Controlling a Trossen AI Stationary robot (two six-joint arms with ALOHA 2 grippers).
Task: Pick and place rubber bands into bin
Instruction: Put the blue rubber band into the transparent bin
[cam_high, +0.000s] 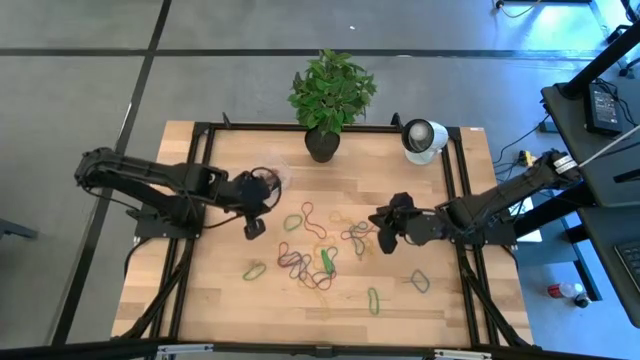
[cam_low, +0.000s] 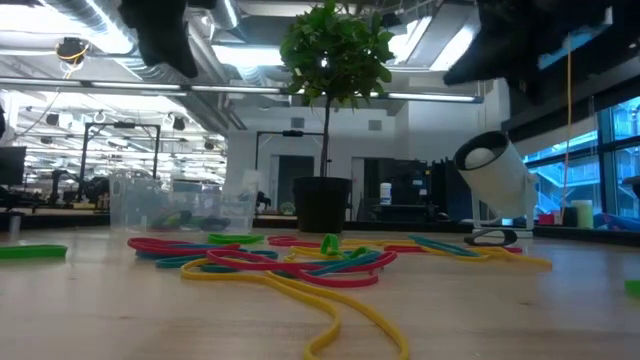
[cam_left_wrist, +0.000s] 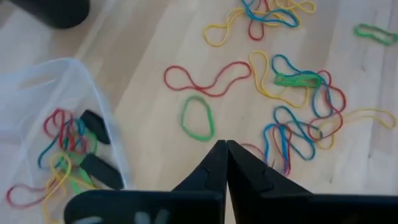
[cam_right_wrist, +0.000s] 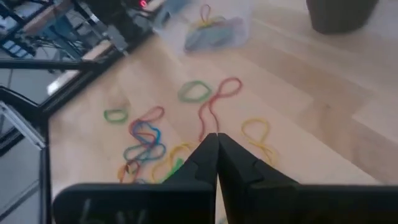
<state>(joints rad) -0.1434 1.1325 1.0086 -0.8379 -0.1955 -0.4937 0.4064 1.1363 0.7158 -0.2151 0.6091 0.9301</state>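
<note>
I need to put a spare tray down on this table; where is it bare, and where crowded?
Bare wood lies along the table's near-left corner, and between the plant pot and white lamp. The rubber bands crowd the middle, between left gripper and right gripper.

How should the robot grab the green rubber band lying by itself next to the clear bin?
Probably from straight above, pinching one thin side of the green rubber band. It lies flat as an open loop, apart from the tangle, near the left gripper and the bin.
</note>
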